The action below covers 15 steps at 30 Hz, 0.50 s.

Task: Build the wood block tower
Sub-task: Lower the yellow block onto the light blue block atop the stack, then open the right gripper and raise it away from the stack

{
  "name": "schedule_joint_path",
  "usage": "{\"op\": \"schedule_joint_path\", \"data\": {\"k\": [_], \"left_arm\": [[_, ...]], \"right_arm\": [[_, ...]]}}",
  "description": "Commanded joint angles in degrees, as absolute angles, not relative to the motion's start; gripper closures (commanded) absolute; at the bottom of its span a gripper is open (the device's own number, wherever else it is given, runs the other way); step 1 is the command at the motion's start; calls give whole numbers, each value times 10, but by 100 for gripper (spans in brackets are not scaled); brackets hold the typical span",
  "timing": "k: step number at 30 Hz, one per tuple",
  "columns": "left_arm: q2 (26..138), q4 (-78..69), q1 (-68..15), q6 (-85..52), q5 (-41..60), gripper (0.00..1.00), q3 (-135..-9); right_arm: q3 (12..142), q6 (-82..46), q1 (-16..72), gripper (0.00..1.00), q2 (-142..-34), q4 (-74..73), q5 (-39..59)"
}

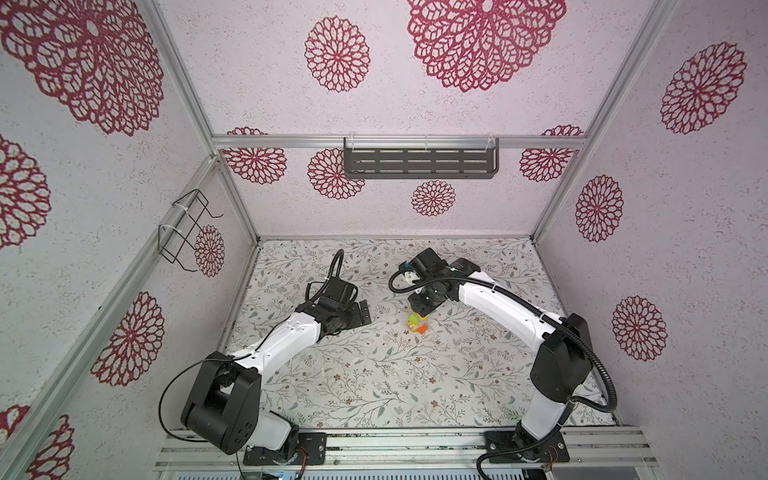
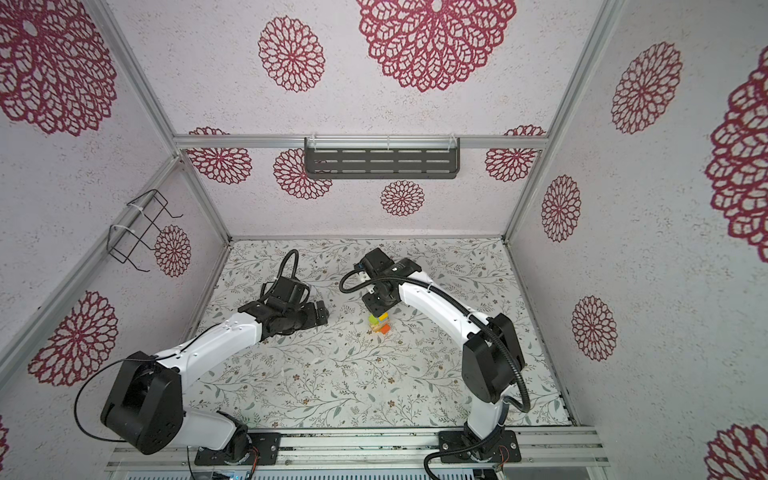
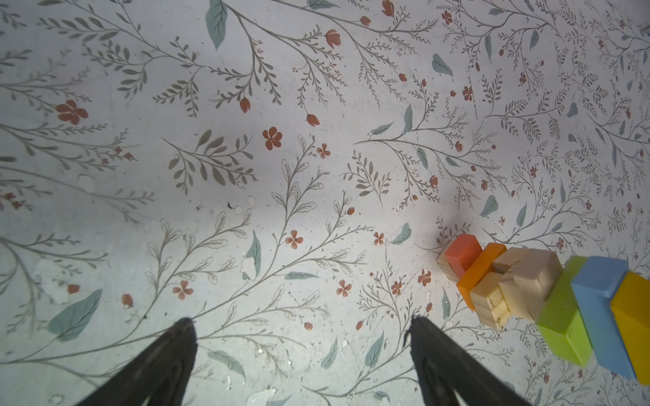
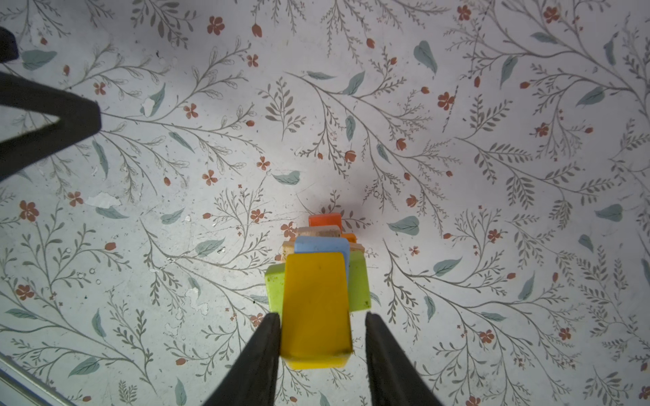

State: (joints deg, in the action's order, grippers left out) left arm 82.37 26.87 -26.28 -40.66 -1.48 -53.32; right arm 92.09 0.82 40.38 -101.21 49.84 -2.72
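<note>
Tower (image 1: 417, 325) of small coloured wood blocks upright in the middle of the table (image 1: 374, 395), yellow block (image 4: 316, 298) on top, right gripper (image 4: 322, 318) straddling it, jaws parted with a gap on one side, left gripper (image 3: 302, 320) spread wide and empty, beside the stack

The left arm (image 1: 286, 336) reaches forward, elbow bent, with the left tool (image 3: 302, 323) angled downward, jaws spread wide and empty. The right arm (image 1: 498, 307) arches inward; the right tool (image 4: 322, 316) is angled downward, jaws partly parted.
</note>
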Motion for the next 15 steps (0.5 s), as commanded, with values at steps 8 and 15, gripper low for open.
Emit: {"op": "schedule_joint_path", "data": {"k": [8,15], "left_arm": [[709,367,-261,-386,-117,3,-588],[636,441,-243,-387,-161,3,-610]], "right_arm": [[890,-47,394,48,-854,447,-122],[755,-84,372,38,-704,381,-151]]}}
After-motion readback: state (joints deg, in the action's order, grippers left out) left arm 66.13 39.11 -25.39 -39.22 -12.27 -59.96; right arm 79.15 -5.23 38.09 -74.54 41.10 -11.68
